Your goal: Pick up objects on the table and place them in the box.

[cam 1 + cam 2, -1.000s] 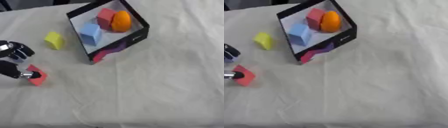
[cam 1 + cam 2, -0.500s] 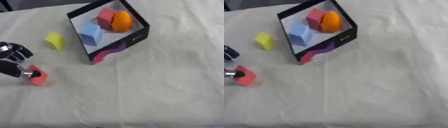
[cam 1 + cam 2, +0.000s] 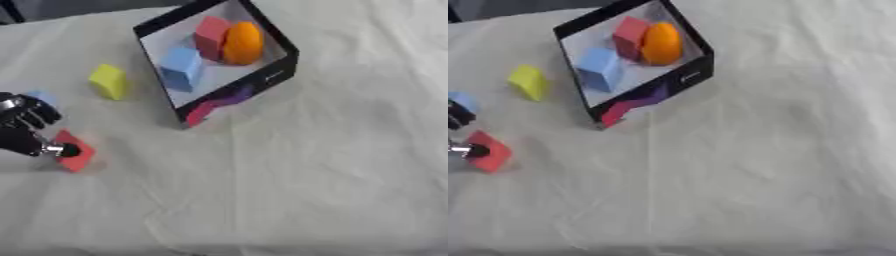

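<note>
The black box (image 3: 278, 65) near the table's far edge holds a blue block (image 3: 182, 69), a red block (image 3: 210, 36) and an orange ball (image 3: 244, 42). By the left edge, the left hand (image 3: 24, 131) reaches for a small red block (image 3: 75, 151). A yellow block (image 3: 108, 81) waits nearby.

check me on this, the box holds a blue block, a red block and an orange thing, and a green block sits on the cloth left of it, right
Not quite: the block on the cloth left of the box is yellow, not green, as the left eye view shows. The rest stands: the box holds a blue block, a red block and an orange thing.
</note>
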Robot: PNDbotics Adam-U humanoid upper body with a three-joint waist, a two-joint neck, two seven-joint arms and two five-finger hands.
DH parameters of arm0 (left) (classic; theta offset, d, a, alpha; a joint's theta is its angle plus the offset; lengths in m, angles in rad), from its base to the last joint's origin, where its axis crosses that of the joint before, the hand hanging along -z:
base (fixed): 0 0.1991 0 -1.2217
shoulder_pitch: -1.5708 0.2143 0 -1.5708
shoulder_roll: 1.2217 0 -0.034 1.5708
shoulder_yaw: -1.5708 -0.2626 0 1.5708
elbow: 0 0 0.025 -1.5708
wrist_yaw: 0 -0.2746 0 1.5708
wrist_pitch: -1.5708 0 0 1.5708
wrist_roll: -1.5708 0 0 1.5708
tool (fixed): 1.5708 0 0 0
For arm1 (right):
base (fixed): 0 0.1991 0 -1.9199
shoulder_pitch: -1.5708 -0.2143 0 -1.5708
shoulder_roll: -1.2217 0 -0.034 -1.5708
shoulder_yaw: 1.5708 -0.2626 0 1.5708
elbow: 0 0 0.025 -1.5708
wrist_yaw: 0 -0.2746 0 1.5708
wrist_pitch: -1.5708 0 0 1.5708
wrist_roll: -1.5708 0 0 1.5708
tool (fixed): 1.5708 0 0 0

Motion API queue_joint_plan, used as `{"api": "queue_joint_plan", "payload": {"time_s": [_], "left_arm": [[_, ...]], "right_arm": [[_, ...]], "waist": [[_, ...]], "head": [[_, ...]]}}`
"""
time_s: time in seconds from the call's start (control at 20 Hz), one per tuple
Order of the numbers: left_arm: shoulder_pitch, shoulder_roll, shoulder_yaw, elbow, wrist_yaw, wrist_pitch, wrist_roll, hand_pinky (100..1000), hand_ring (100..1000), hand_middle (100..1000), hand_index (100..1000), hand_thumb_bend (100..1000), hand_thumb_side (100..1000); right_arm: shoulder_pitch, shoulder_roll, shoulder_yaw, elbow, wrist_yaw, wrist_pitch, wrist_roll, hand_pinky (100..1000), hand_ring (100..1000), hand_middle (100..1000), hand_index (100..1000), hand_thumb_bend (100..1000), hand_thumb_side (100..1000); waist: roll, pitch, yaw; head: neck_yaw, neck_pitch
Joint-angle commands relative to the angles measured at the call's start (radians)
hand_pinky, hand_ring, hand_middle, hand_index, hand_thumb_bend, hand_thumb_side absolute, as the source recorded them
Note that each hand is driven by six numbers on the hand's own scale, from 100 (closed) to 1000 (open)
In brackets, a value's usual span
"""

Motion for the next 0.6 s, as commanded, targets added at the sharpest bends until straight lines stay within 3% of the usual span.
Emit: {"api": "queue_joint_plan", "payload": {"time_s": [0.05, 0.6], "left_arm": [[-0.013, 0.021, 0.002, 0.011, -0.026, 0.012, 0.006, 836, 711, 622, 732, 767, 354], [-0.041, 0.005, -0.034, 0.063, -0.052, 0.028, 0.003, 831, 712, 622, 738, 760, 362]], "right_arm": [[-0.015, -0.023, -0.002, -0.007, 0.006, -0.001, 0.006, 767, 787, 753, 872, 100, 636], [-0.024, -0.023, 0.004, -0.001, 0.008, 0.000, 0.020, 767, 786, 750, 873, 100, 639]], "waist": [[0.012, -0.006, -0.002], [0.020, -0.009, -0.012]], "head": [[0.004, -0.004], [0.013, 0.002]]}}
